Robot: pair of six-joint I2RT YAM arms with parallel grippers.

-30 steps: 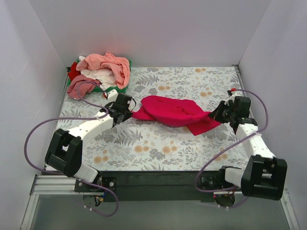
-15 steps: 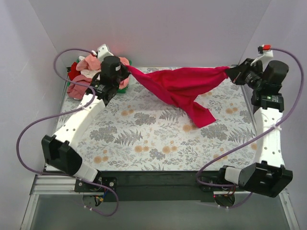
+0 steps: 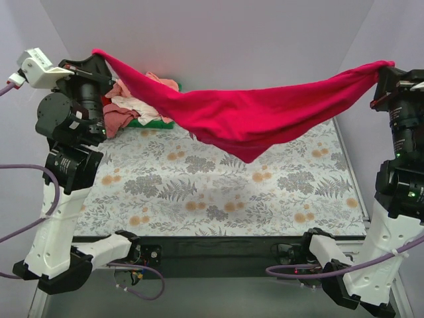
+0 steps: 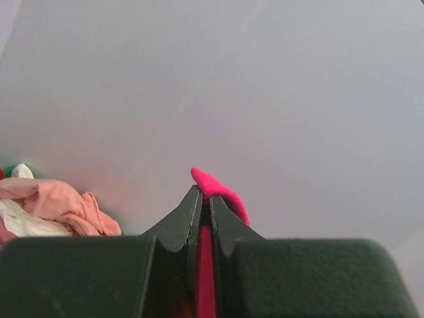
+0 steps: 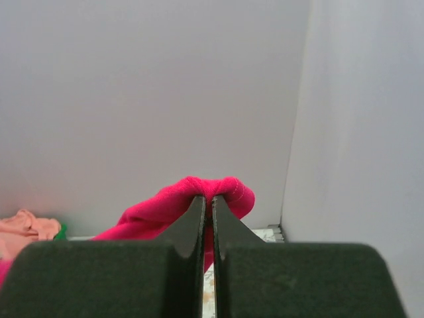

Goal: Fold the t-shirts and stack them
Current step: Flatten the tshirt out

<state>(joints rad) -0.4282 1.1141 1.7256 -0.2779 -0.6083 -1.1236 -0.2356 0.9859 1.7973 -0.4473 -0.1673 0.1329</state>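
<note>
Both arms have swung up and outward since half a second ago. They carry the crimson shirt (image 3: 252, 116) higher and stretch it wider, so it spans the full width above the table (image 3: 199, 199) as one sagging band. At the far left, the left gripper (image 3: 91, 63) is held high with its jaws pressed almost together on one end of the shirt. In its wrist view a small tuft of crimson cloth pokes out past the fingertips. Just below and to the right of that gripper, a pile of other shirts (image 3: 129, 99) in salmon pink, white and dusty pink lies on the green tray (image 3: 151, 122) in the table's far left corner, partly hidden behind the stretched cloth. From the left grip the shirt slopes down to the right. Its lowest fold hangs a little right of centre, apart from the floral table cover beneath it. The cloth then climbs to the right gripper (image 3: 383, 71), raised at the right edge, whose jaws are squeezed nearly closed on the shirt's other end. A fold of crimson bulges over the fingertips in its wrist view.
</note>
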